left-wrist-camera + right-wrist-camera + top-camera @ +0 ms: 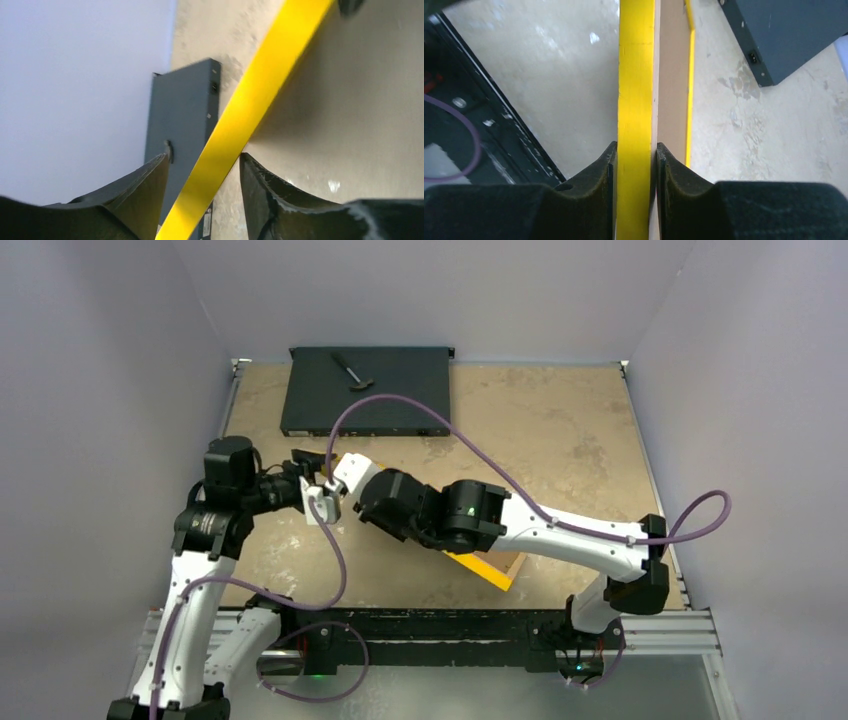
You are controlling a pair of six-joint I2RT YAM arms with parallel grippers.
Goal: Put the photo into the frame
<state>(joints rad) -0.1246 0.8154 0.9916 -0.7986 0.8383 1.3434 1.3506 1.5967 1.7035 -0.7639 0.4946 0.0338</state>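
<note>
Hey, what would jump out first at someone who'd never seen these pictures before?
The bright yellow frame, near the middle of the table, with the right claw pinched on its border. The left claw stands open around another stretch of it. At the far edge lies a flat black box with a small tool on top.

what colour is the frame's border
Bright yellow. The frame shows best in the right wrist view, clamped in the right end effector.
</note>
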